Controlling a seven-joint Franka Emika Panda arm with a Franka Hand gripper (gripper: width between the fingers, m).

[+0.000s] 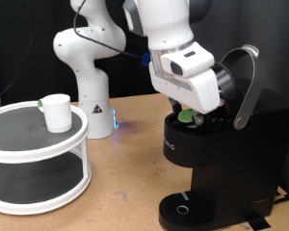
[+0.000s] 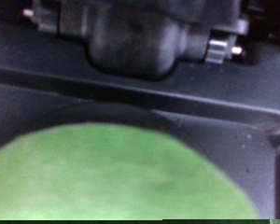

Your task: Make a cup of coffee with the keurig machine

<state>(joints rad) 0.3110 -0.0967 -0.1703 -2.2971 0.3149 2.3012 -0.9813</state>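
Note:
The keurig machine (image 1: 222,159) stands at the exterior view's right with its arched grey lid handle (image 1: 249,82) raised. My gripper (image 1: 193,114) reaches down into the open pod chamber, and a small green-topped pod (image 1: 186,116) shows at its fingertips. The wrist view is blurred: the pod's green top (image 2: 121,177) fills the lower part, with dark machine parts (image 2: 140,47) beyond it. The fingers themselves do not show clearly. The white cup (image 1: 57,112) stands on the top tier of a round white stand (image 1: 19,144) at the exterior view's left, far from the gripper.
The robot's white base (image 1: 87,82) stands behind the stand at the back. The wooden table (image 1: 125,192) lies between the stand and the machine. The machine's round drip base (image 1: 183,207) is at the bottom. A black curtain forms the backdrop.

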